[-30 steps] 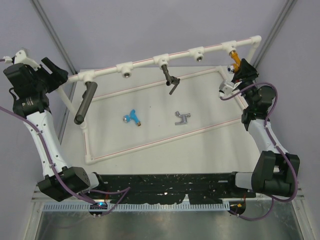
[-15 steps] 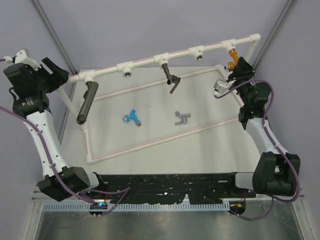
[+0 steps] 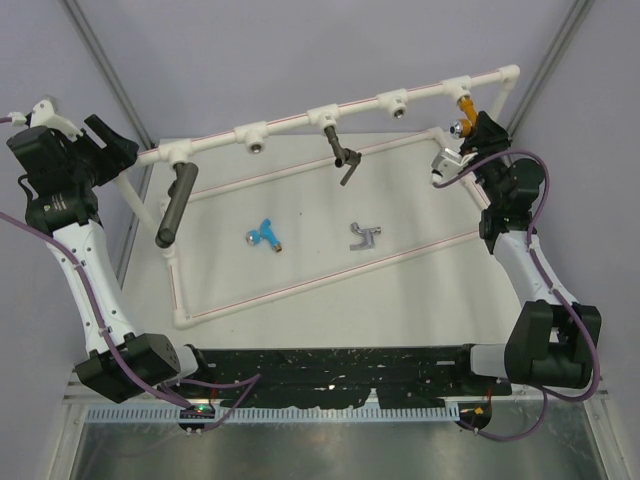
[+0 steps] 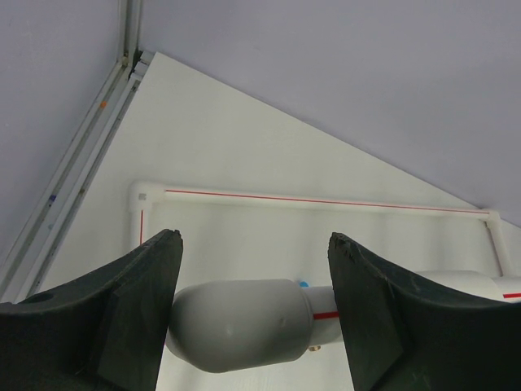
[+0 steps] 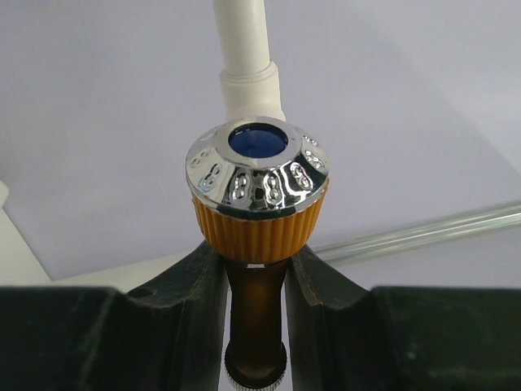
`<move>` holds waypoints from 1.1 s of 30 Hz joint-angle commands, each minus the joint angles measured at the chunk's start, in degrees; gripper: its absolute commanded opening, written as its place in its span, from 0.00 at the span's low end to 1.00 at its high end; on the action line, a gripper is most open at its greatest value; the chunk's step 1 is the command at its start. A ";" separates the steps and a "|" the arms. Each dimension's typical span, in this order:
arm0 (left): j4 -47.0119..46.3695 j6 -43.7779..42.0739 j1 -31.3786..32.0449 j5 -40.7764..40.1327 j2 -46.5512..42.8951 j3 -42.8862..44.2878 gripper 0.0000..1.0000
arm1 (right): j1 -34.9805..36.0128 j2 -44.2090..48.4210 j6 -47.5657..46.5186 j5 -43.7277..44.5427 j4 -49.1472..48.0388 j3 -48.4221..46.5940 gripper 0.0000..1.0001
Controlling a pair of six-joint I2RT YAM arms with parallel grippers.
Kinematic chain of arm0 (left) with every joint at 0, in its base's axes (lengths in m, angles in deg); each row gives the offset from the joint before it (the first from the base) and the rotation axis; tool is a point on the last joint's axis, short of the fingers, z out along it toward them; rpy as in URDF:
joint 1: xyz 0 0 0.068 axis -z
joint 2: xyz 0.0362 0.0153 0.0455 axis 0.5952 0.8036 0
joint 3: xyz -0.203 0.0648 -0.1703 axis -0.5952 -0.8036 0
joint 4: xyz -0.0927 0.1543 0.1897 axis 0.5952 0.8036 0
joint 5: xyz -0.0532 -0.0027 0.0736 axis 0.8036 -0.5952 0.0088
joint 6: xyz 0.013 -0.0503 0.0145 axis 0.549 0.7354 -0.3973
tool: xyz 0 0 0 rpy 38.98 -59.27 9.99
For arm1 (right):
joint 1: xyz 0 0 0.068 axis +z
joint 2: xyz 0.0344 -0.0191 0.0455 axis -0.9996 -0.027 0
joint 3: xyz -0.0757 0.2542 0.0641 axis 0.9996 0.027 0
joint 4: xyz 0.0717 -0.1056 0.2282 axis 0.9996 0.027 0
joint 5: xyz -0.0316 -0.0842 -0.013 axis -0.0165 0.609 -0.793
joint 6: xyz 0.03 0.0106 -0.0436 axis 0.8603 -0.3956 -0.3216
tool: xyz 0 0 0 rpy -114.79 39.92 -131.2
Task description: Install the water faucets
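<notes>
Right jaws pinching ribbed orange-gold faucet [image 5: 259, 232], chrome-capped; left jaws apart

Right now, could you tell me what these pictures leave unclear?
Orange faucet: right wrist view, lower end cut off by the bottom edge, between the right fingers.
Blue faucet: left wrist view, nearly all hidden behind the white pipe fitting.
Silver faucet: top view, too small for threads.
</notes>
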State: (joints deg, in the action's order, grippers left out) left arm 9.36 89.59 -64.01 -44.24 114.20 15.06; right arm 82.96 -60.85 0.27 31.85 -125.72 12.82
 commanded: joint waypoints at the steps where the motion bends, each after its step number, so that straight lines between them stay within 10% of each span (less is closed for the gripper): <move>1: 3.39 -0.08 0.94 4.81 -0.19 1.07 0.75 | 0.05 -1.22 5.90 -2.19 1.33 -2.27 0.05; 33: 2.95 0.27 0.94 6.21 -0.28 2.04 0.75 | 0.93 -5.88 66.28 6.42 -12.04 -1.47 0.05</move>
State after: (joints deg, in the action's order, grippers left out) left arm 9.41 89.65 -64.03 -43.52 114.20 15.15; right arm 83.13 -65.64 57.65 37.49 -139.69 13.82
